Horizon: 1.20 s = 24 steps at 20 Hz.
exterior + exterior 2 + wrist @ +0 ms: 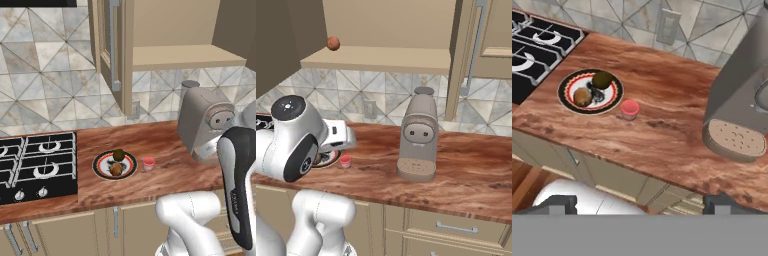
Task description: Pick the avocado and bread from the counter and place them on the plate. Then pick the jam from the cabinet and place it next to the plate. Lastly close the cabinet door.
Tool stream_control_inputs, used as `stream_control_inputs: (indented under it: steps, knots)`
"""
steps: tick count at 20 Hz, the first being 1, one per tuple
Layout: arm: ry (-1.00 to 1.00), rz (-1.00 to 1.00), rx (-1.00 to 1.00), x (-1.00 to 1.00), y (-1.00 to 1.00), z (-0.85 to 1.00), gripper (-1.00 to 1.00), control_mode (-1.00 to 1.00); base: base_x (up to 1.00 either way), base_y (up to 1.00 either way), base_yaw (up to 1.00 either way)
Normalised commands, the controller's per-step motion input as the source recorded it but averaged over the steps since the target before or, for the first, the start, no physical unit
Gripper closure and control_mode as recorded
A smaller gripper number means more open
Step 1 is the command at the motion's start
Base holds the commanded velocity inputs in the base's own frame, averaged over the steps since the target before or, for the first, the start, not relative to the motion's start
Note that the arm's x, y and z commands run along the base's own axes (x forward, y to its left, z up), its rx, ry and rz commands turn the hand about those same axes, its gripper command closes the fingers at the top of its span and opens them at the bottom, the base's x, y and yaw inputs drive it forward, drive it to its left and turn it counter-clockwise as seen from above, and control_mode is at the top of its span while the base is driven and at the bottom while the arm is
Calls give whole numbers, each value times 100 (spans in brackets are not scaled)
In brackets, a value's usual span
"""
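Dark olive avocado [602, 79] and golden-brown bread [582, 96] are sitting on the red-rimmed white plate [612, 98], small red jam jar [630, 108] just beside it, so the empty wide-open gripper [639, 201] is needing to reach the silver bar handle [114, 47] and push the tan cabinet door [111, 50] squarely shut

A grey-beige coffee machine [205, 125] stood at the right of the left base view, its round drip base [735, 139] showing at the right edge of the hand view. A black gas hob [35, 162] with white burner rings and two knobs filled the lower left of the left base view. The wall behind carried grey and cream triangle-patterned tiles [45, 80], with a pale wall socket [370, 108] set into them left of centre in the right base view. A small orange-brown ball [333, 43] sat on the shelf at the upper left of that view. Beige lower drawer units [451, 227] with silver handles ran along the bottom.
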Motion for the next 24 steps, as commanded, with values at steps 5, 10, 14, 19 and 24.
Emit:
stream_control_inputs:
  steps: [5,10,14,19,24]
  knots:
    - [-5,-6,0,-34,-58,14,-100,-100,0,0,0]
    - [-10,-5,0,-58,-60,9,-100,-100,0,0,0]
    - [-12,-12,0,-73,-57,14,-100,-100,0,0,0]
    - [-14,-7,0,-28,-61,29,-100,-100,0,0,0]
    - [-21,-1,0,-1,-56,12,-100,-100,0,0,0]
